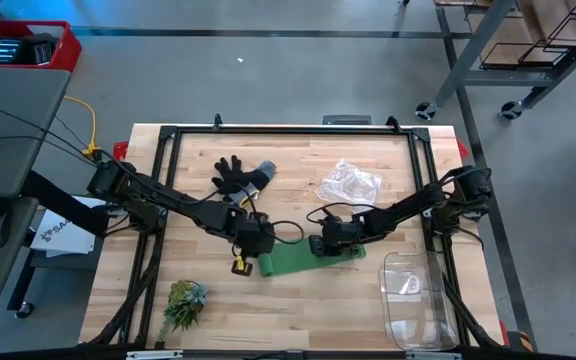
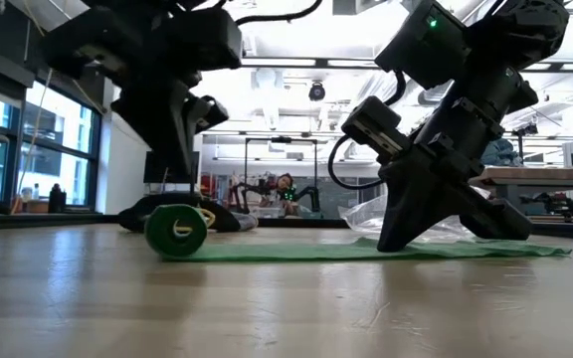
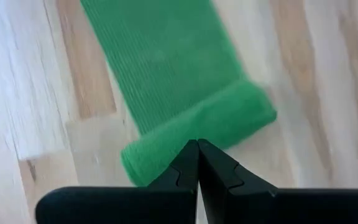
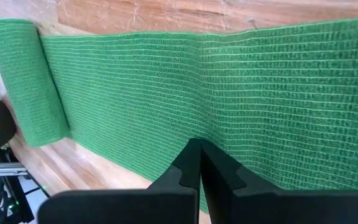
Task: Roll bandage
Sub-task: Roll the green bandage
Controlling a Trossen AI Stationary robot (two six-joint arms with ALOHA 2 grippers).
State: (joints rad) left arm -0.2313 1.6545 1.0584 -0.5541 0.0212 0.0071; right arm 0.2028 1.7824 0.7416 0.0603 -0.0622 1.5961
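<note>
Lying flat on the pale wooden table (image 1: 218,310), the mid-green soft fabric bandage (image 1: 303,260) is partly wound: one end is a small green cylinder roll (image 2: 176,230), and the rest stretches out as a long flat strip. The left gripper (image 1: 245,262) stands just behind that roll, its two dark fingers pressed together with no gap and holding nothing. In the left wrist view the closed fingertips (image 3: 197,163) sit right at the edge of the rolled end (image 3: 197,134), with the unrolled strip running away beyond it. I cannot tell whether the tips actually touch the fabric.

The right gripper (image 1: 320,246) is down on the flat part of the strip, well along from the roll and toward the loose end. Its fingers are also closed tight on each other. In the right wrist view the joined tips (image 4: 199,163) rest over the ribbed green weave, and the roll (image 4: 27,81) lies off at the far end of the strip. In the low view this arm leans steeply, its tip down on the cloth.

Beyond the left gripper lies a black-and-grey glove (image 1: 238,175). Beyond the right gripper sits a crumpled clear plastic bag (image 1: 350,183). A spiky green plant tuft (image 1: 183,303) lies on the near side of the left gripper, and a clear plastic container (image 1: 413,298) on the near side of the right.
</note>
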